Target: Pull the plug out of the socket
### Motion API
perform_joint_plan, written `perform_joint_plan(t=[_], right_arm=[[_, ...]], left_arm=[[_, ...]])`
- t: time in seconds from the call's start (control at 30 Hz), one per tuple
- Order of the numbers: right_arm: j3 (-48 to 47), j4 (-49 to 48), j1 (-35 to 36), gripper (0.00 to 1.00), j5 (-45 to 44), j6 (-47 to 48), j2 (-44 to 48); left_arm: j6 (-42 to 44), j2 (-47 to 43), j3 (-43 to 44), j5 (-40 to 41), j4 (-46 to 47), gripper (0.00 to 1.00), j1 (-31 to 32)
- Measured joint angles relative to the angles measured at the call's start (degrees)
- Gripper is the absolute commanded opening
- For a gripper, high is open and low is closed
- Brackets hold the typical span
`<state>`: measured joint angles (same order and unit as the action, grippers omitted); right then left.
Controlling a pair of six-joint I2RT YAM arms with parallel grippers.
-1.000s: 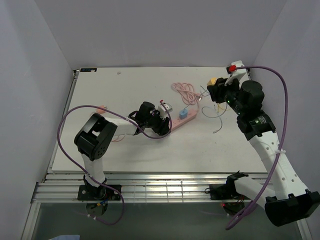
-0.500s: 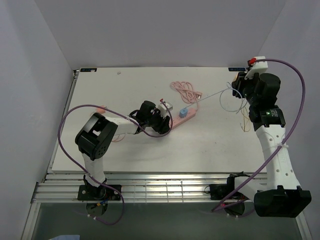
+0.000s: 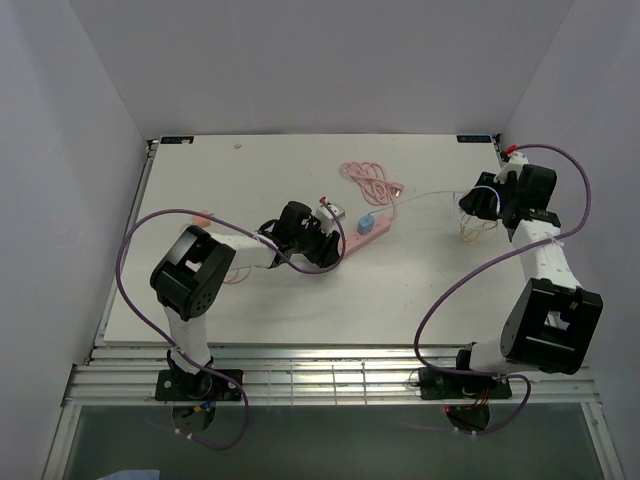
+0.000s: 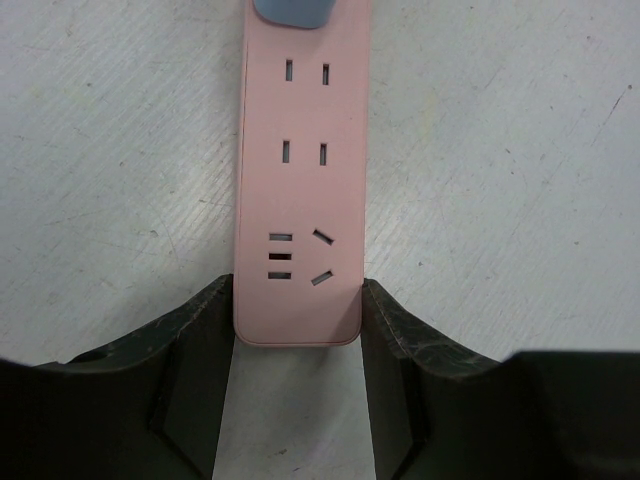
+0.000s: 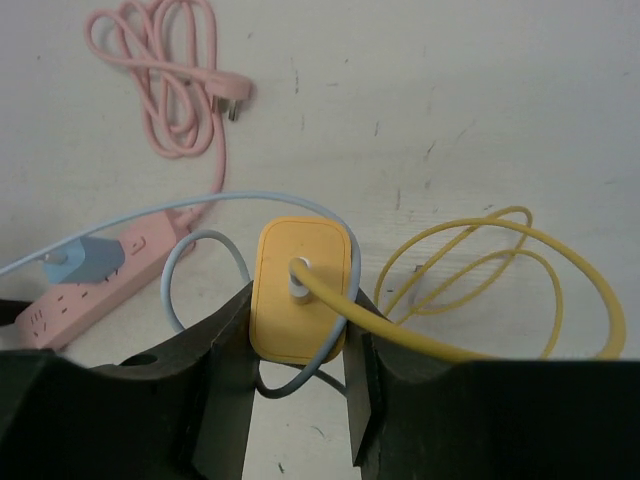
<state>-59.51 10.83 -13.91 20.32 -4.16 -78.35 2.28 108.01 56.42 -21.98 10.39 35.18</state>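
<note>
My left claw point(image 4: 298, 300) clamps the near end of the socket point(image 4: 303, 180) on the counter point(image 3: 250, 300), a blue plug point(image 5: 90, 258) seated farther along it. Off to the right, my right claw point(image 5: 300, 310) grips a yellow plug point(image 5: 315, 325), well apart from it.

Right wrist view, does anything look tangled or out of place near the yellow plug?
Yes. The light blue cable loops around the yellow plug held in the right gripper and crosses its yellow cable, so they look tangled. The blue plug still sits in the pink power strip.
</note>
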Motion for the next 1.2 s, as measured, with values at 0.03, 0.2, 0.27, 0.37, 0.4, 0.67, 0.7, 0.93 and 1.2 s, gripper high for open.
perform_joint_plan(t=[0.03,0.2,0.27,0.37,0.4,0.67,0.7,0.93,1.2], right_arm=[[0.61,-0.35,-0.15,0.42,1.79,0.42,-1.29],[1.27,-1.27,-0.61,0.70,13.00,4.42,-8.26],[1.27,-1.20,-0.66,0.76,16.76,6.62,-9.73],[1.27,-0.20,-0.66,0.77,18.75,10.23,-9.99],[1.25,0.13,-0.66,0.77,18.62,11.13,-9.92],[-1.16,10.01,-0.59,0.90,13.75,13.99,-5.14],[-1.75,10.86,-0.52,0.90,12.90,14.14,-3.39],[-2.58,12.17,15.17,0.90,9.81,21.24,11.34],[-2.51,9.77,36.28,0.90,4.87,25.81,4.92]], left_arm=[[-0.04,0.00,0.00,0.00,0.00,0.00,0.00],[-0.22,-0.02,0.00,0.11,-0.02,0.00,0.00],[-0.22,-0.07,0.00,0.17,-0.04,0.00,0.00],[-0.20,-0.22,-0.24,0.50,0.09,0.00,0.00],[-0.20,-0.35,-0.46,0.63,0.28,0.00,0.00],[-0.22,-0.96,-1.27,1.90,0.68,0.00,0.00],[-0.24,-0.96,-1.29,1.92,0.68,0.00,0.00],[-0.37,-1.27,-1.77,2.21,1.07,0.00,-0.02],[-0.11,-1.64,-2.05,2.89,0.90,0.00,-0.02]])
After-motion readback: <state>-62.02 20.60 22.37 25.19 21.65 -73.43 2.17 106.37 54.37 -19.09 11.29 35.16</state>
